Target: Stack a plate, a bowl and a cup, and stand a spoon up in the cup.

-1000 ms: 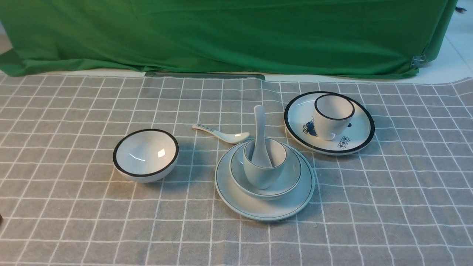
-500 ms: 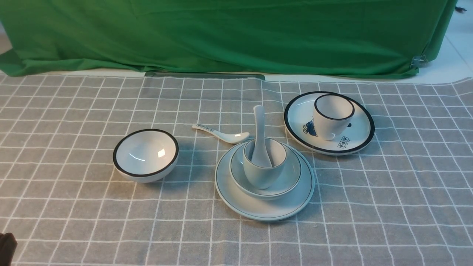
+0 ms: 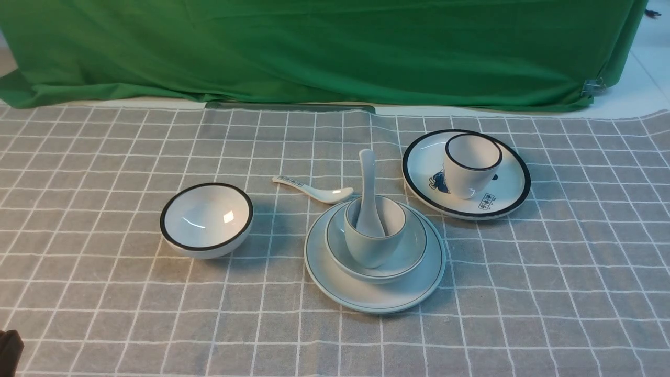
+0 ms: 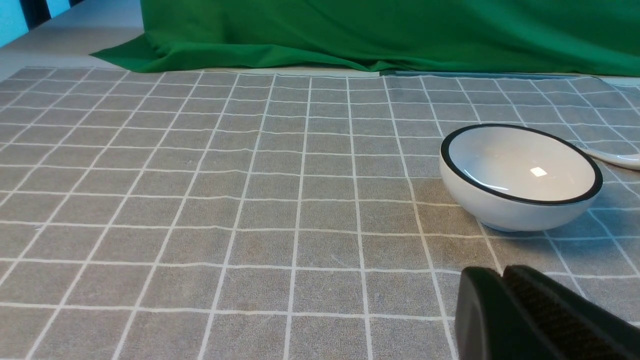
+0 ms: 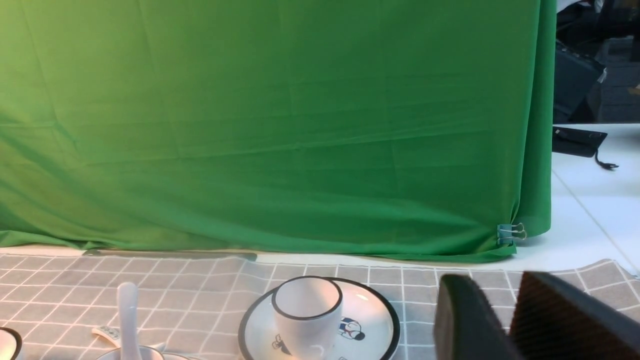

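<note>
The stack is unchanged over the last second: plate (image 3: 375,293), bowl (image 3: 408,256), cup (image 3: 372,246), spoon (image 3: 367,193) upright inside. The left gripper (image 4: 502,280), closed and empty, edges into view; the right gripper (image 5: 502,300) parts narrowly, empty. Task appears complete.

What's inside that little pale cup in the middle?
A plain white ceramic spoon stands in the small pale cup, handle up; the cup wall hides its bowl end's tip.
</note>
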`<state>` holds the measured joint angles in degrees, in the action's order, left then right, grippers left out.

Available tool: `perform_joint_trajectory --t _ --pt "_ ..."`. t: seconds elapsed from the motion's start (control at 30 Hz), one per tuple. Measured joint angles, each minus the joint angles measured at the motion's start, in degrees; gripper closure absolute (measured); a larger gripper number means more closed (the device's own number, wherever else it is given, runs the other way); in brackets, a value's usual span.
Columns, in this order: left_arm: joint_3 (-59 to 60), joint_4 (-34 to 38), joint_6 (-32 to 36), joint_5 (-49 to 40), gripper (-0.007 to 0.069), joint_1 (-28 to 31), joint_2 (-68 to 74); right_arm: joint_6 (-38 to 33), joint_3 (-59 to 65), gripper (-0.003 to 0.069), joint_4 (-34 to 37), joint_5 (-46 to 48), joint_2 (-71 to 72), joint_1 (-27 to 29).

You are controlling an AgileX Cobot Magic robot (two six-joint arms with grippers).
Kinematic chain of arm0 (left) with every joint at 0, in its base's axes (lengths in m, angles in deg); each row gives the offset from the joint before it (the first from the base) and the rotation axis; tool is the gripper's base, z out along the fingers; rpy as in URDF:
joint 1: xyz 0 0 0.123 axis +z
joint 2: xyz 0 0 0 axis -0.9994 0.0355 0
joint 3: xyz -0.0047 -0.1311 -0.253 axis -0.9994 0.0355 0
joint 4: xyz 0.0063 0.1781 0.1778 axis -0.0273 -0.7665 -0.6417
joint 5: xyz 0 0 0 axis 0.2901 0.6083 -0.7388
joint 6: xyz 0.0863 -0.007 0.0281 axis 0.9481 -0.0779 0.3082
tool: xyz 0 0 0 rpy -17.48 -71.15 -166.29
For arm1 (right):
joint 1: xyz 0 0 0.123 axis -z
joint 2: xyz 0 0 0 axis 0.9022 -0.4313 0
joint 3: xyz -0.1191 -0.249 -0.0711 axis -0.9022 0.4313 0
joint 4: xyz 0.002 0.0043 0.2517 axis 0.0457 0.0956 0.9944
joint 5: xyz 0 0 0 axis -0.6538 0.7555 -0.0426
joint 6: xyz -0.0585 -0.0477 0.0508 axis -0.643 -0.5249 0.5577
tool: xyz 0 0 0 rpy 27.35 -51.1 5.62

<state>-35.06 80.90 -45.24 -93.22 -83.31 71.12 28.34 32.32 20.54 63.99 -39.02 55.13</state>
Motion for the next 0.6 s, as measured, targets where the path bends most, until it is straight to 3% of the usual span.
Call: perform_joint_trajectory --t 0.17,0.3,0.43,0.6 --pt "0.00 -0.17 0.05 0.00 0.0607 0.00 0.00 -2.21 0.06 0.0446 0.00 0.78 0.05 0.00" --pt "0.00 -0.17 0.05 0.11 0.0607 0.00 0.00 -9.80 2.40 0.0445 -0.05 4.41 1.14 2.03" --pt "0.00 -0.17 0.05 0.17 0.0607 0.00 0.00 -16.27 11.07 0.0443 -0.05 5.81 3.08 5.62" --pt "0.00 -0.20 0.05 0.30 0.0607 0.00 0.00 -16.49 23.53 0.0440 -0.05 8.42 10.71 6.22"
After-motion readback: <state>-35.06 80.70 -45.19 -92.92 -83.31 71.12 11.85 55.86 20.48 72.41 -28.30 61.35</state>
